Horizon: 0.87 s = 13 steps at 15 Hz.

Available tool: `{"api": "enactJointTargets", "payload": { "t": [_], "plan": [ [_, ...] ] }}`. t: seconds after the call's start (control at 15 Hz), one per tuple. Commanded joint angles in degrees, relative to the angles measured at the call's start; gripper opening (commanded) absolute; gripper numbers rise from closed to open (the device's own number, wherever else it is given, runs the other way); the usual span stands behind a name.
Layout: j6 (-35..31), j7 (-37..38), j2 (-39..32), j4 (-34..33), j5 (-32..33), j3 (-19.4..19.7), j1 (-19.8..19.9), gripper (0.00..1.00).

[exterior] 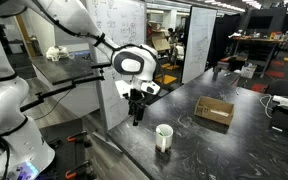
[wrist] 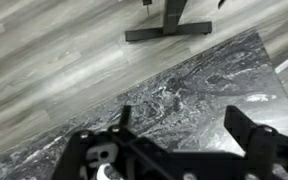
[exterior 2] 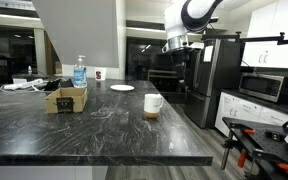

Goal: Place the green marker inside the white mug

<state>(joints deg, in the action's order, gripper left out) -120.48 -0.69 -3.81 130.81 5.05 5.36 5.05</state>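
Note:
The white mug (exterior: pixel 164 137) stands upright on the dark marble table (exterior: pixel 199 135), near its edge; it also shows in an exterior view (exterior 2: pixel 153 103). My gripper (exterior: pixel 137 119) hangs in the air above and to the side of the mug, well apart from it, and is high above the table in an exterior view (exterior 2: pixel 176 48). In the wrist view the gripper (wrist: pixel 179 112) is open with nothing between its fingers, over the table's edge. The green marker shows inside the mug in an exterior view.
A flat brown cardboard box (exterior: pixel 214 110) lies on the table beyond the mug, seen also in an exterior view (exterior 2: pixel 66 98). A pump bottle (exterior 2: pixel 79 72) and a white plate (exterior 2: pixel 122 88) stand further back. Wooden floor (wrist: pixel 54 60) lies past the table edge.

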Motion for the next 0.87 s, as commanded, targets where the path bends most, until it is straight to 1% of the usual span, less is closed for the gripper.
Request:
{"api": "enactJointTargets", "payload": {
  "t": [0.0, 0.27, 0.8],
  "plan": [
    [-0.93, 1.12, 0.92, 1.09, 1.19, -0.19, -0.23, 1.0],
    [-2.32, 0.07, 1.91, 2.25, 1.32, -0.35, -0.29, 1.0],
    [-2.33, -0.76, 2.93, 3.63, 3.2, -1.54, -1.48, 1.0]
  ]
}}
